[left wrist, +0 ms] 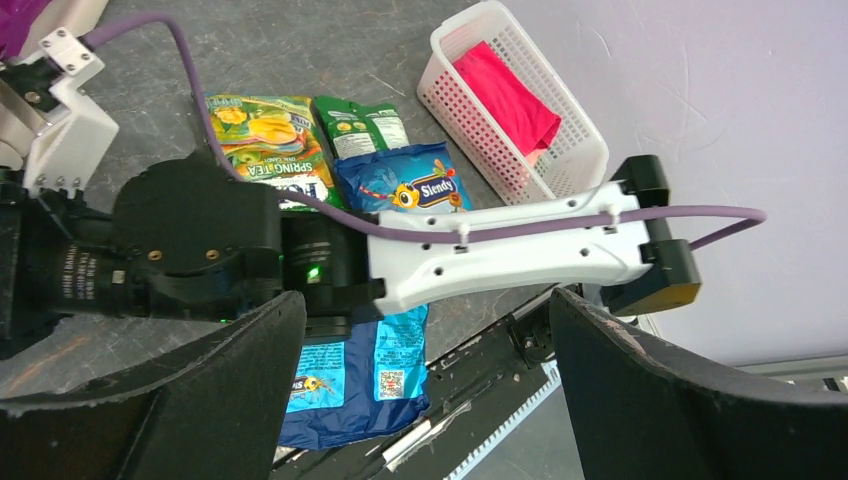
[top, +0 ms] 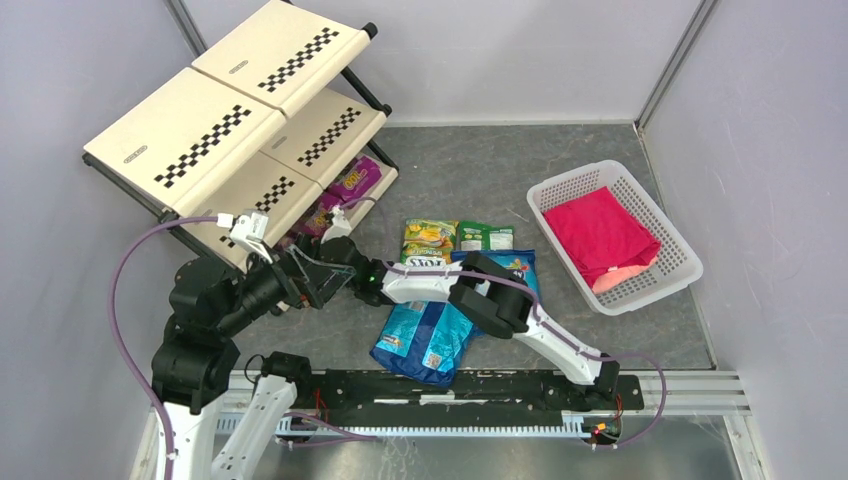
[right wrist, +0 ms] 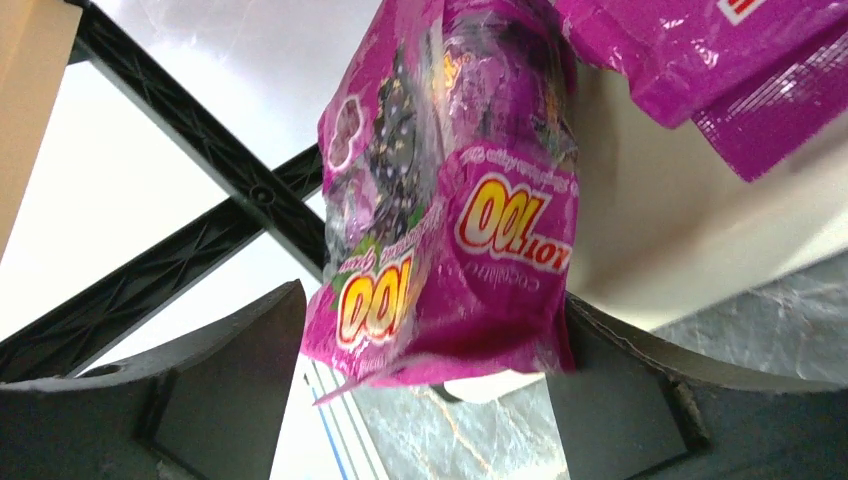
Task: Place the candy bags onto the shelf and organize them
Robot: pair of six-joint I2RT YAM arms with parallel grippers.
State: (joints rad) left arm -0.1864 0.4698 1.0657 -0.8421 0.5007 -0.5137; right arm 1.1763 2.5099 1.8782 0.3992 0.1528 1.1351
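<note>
Shelf (top: 230,130) is sitting back-left on the table (top: 480,170). Only its bottom tier is carrying stock, with magenta candy bags (top: 350,185) lying there and no bags showing on the upper panels. Four more are waiting on the table: big blue bag (top: 425,340), second blue bag (top: 515,265), green-yellow bag (top: 430,238) and small green bag (top: 485,237), so I'm calling it under halfway. Right claw (right wrist: 428,295) is standing wide at the bottom tier with a magenta bag (right wrist: 450,200) between its fingers, looking let go rather than pinched; left claw (left wrist: 428,298) is gaping wide, carrying nothing.
</note>
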